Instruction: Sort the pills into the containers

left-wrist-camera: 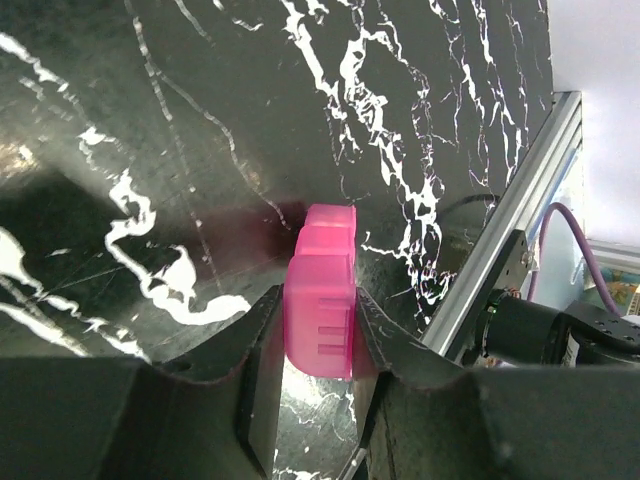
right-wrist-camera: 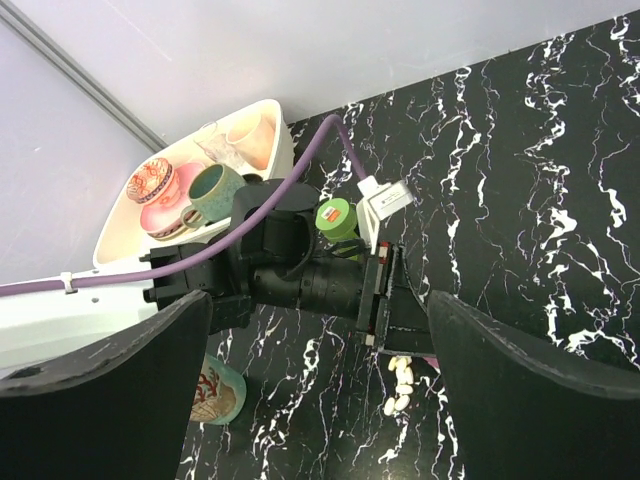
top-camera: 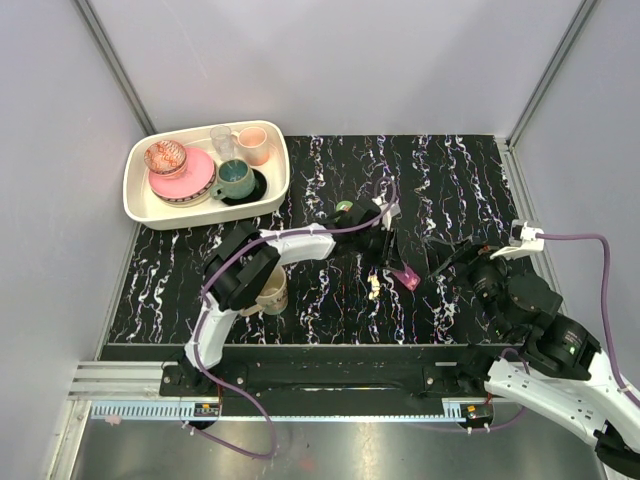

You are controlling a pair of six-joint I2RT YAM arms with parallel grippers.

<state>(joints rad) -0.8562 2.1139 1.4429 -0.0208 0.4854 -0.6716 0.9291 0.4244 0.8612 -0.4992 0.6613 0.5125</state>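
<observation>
My left gripper (left-wrist-camera: pixel 318 312) is shut on one end of the magenta pill box (left-wrist-camera: pixel 322 300), which hangs tilted just above the black tabletop. In the top view the pill box (top-camera: pixel 407 278) shows right of the left gripper (top-camera: pixel 392 262). A small heap of pale pills (top-camera: pixel 373 287) lies on the table beside it, and the same pills (right-wrist-camera: pixel 401 381) appear in the right wrist view. The lime-green bottle (top-camera: pixel 343 207) stands upright behind the left arm, its green cap (right-wrist-camera: pixel 333 215) facing up. My right gripper (top-camera: pixel 447 262) hovers open to the right of the box, holding nothing (right-wrist-camera: pixel 318 330).
A cream tray (top-camera: pixel 140 205) at the back left holds a pink plate, cups and a bowl. A patterned mug (top-camera: pixel 272 295) stands under the left arm's elbow. An aluminium rail (left-wrist-camera: pixel 510 215) borders the table's edge.
</observation>
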